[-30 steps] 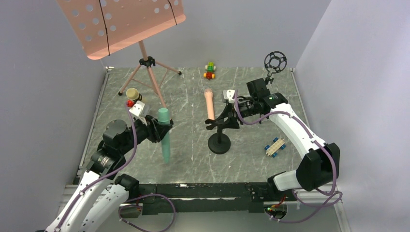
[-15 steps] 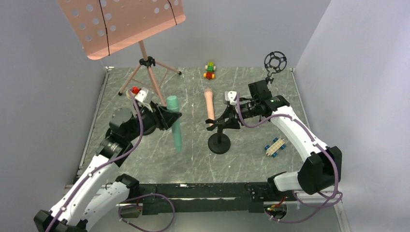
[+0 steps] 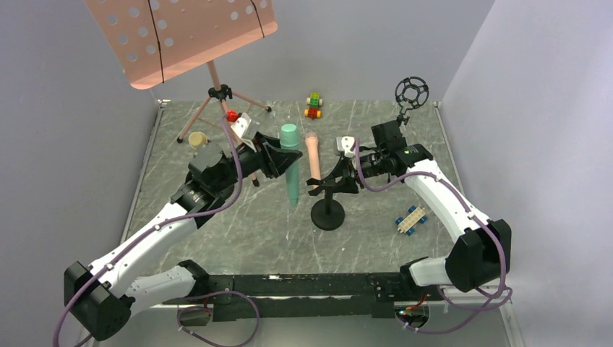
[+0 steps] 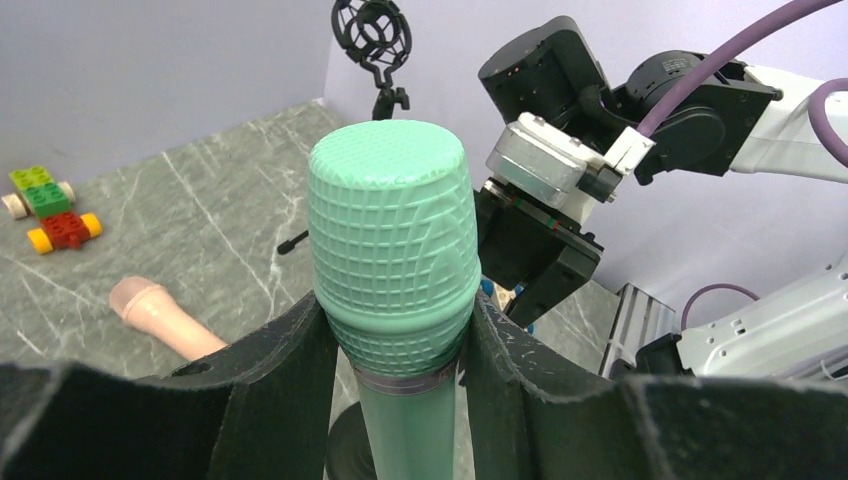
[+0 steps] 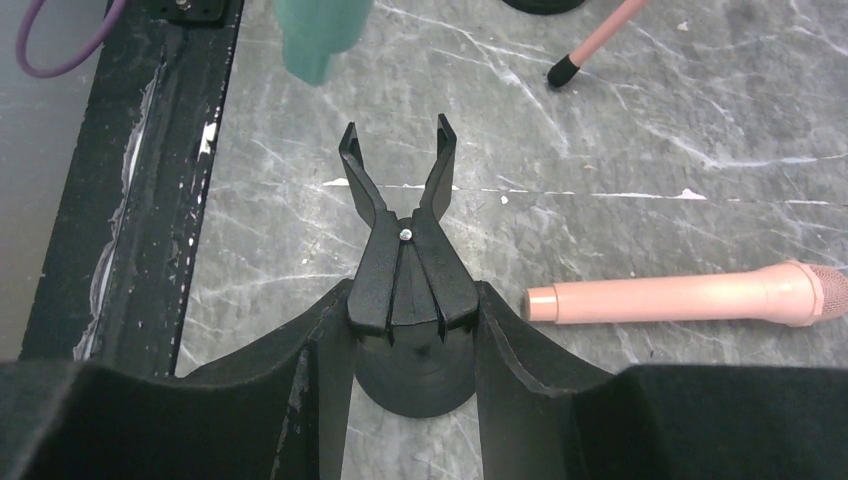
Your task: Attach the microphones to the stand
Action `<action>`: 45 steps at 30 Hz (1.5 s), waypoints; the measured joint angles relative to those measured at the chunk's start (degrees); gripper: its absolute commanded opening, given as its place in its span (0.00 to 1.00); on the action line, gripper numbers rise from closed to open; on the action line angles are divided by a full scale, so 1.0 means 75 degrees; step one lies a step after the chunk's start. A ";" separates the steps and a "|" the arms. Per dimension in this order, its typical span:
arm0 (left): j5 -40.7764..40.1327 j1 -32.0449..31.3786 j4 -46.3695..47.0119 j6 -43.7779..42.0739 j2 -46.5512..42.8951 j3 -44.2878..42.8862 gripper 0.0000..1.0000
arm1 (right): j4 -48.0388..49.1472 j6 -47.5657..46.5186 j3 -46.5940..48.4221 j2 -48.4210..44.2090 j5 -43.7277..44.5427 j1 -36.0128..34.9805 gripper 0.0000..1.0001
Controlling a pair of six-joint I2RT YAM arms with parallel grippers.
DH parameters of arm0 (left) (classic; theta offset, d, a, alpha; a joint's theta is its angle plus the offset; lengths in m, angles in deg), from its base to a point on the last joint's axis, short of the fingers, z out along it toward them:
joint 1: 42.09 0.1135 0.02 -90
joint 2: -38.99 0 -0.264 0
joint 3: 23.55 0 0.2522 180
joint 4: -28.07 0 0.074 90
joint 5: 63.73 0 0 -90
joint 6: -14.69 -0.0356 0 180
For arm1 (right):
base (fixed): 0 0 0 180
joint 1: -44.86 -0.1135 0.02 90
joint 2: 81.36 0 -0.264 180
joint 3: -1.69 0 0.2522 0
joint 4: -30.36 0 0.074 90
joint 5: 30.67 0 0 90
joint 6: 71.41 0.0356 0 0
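Teal microphone (image 4: 390, 260): matt plastic, moulded cross-hatch grille, smooth shaft. Pink microphone (image 5: 680, 297): smooth matt plastic. Stand clip (image 5: 405, 270): black matt plastic, small metal screw. Table (image 3: 275, 238): grey veined stone look, slight sheen.

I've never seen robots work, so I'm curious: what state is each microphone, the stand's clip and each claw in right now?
Teal-green plastic microphone: upright, lifted off the table, clamped in the left gripper.
Salmon pink plastic microphone: lying flat on the table, untouched.
Pale yellow microphone: on the table, back left, untouched.
Black forked clip on the stand: empty.
Right gripper: shut on the clip's base.
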 measured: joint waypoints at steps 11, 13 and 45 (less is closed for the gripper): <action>0.0000 -0.0192 0.0901 -0.0609 0.0347 0.0020 0.04 | 0.0268 0.0067 -0.0259 -0.0198 -0.0079 0.0006 0.54; 0.0006 -0.0192 0.1037 -0.0694 0.0347 0.0035 0.04 | 0.0268 0.0082 -0.0309 -0.0210 -0.0096 0.0006 0.57; 0.0134 -0.0201 0.1198 -0.0988 -0.0122 0.0501 0.03 | 0.0157 -0.0006 -0.0399 -0.0219 -0.0291 0.0184 0.36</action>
